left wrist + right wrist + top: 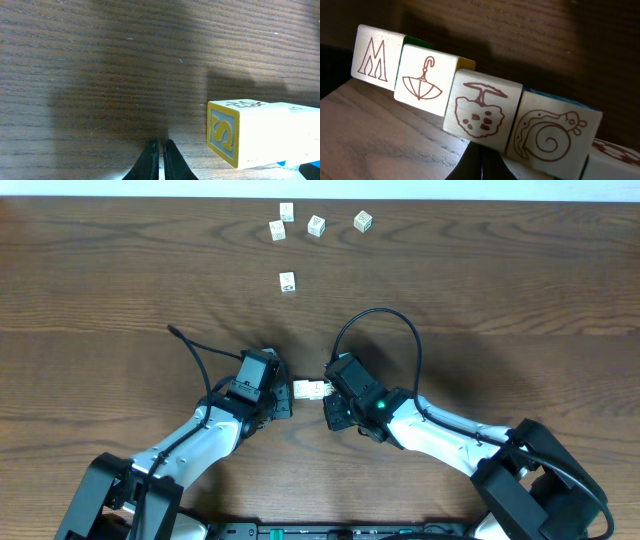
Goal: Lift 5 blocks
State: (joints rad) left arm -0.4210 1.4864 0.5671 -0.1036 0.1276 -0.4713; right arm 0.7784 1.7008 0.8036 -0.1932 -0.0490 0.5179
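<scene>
Between both closed jaws runs a block row [312,389], loose cubes [316,225] beyond.

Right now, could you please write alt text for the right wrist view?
Five white blocks in a slanting row, close up, drawn in red: M, umbrella, spotted mushroom-like shape, snail, the fifth cut off at the right edge. Wooden table behind; shut right gripper below.

A dark wood-grain table [100,270] fills the view; a pale strip [500,188] borders its far edge.
</scene>
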